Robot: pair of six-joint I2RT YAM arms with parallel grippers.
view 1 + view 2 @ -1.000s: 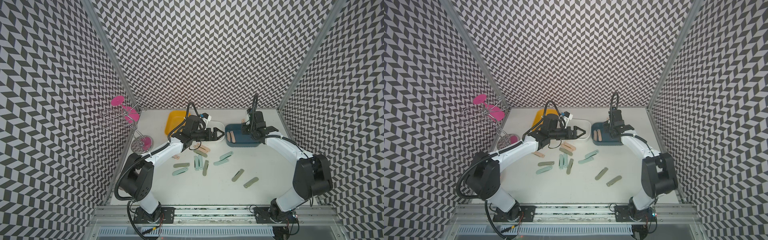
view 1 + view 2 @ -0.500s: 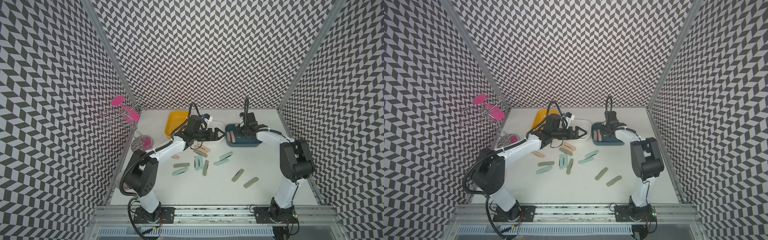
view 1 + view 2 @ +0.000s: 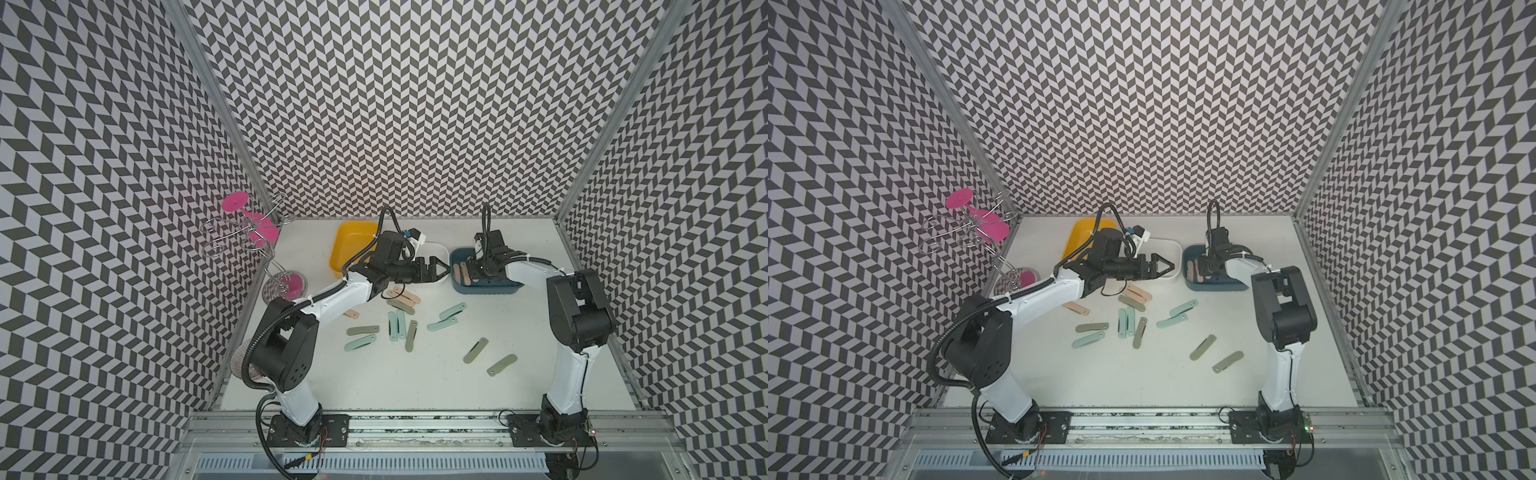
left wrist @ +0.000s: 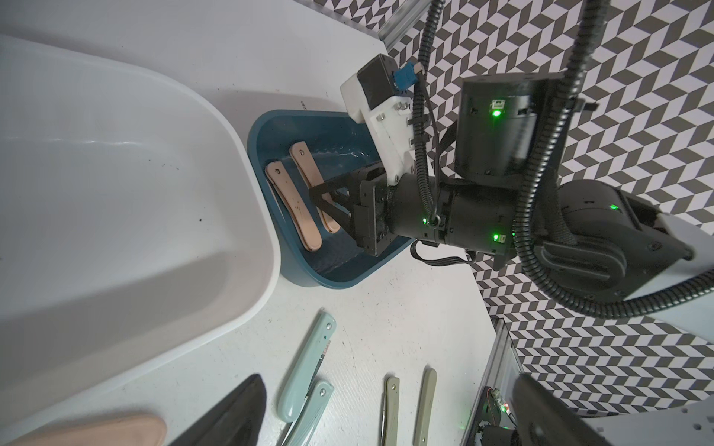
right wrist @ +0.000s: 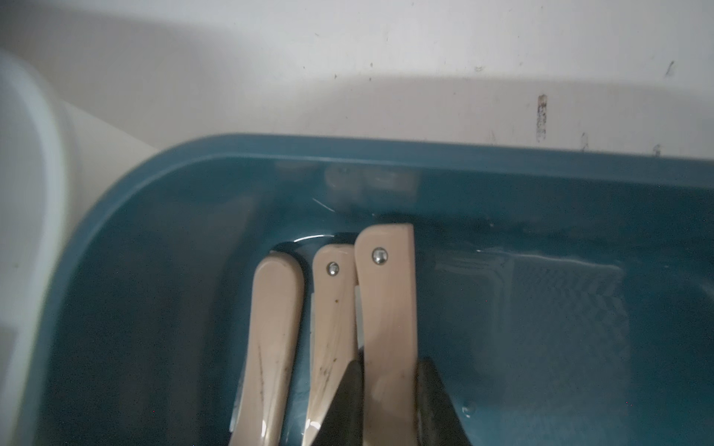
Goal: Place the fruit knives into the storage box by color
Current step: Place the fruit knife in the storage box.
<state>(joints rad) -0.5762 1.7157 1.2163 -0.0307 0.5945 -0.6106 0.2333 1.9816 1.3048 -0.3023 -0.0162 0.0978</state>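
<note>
Right gripper (image 5: pixel 389 367): jaws clamped on a peach-pink fruit knife (image 5: pixel 388 301), held lengthwise inside the teal storage box (image 5: pixel 386 148), riveted end near one wall. Cannot tell if it touches the floor. Two more peach knives (image 5: pixel 276 328) lie just beside it.

Left gripper (image 3: pixel 437 269): jaws wide apart, empty, over the white box (image 3: pixel 443 252) rim.

Mint knives (image 3: pixel 453 311) and sage knives (image 3: pixel 476 350) lie scattered on the table (image 3: pixel 415 395).

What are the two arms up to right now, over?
Left jaws open, empty, near white box. Right jaws shut on peach knife inside blue box. Loose knives on table, none obstructing.
</note>
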